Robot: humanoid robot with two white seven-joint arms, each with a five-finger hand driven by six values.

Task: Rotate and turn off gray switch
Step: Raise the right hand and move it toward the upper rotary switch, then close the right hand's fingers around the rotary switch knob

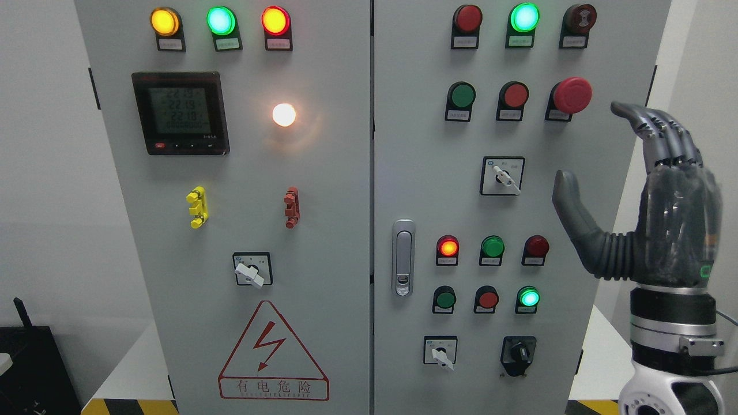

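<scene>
While the cabinet (323, 230) shows 2 doors, it carries 3 pale rotary switches and 1 black one (518, 353). Of these, the gray switch (503, 176) sits mid-right door. Beside it, untouching, the right hand (646, 190) stands upright, 4 fingers (663, 129) extended, thumb spread, holding nothing.

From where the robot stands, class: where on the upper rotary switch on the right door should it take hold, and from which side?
Pinch the white lever of the rotary switch, across its two flat sides. It sticks out from the door and slants down to the right, so thumb and finger should sit either side of that slant. Come from the right, probably: the right robot hand is open there, beside the door edge.
</scene>
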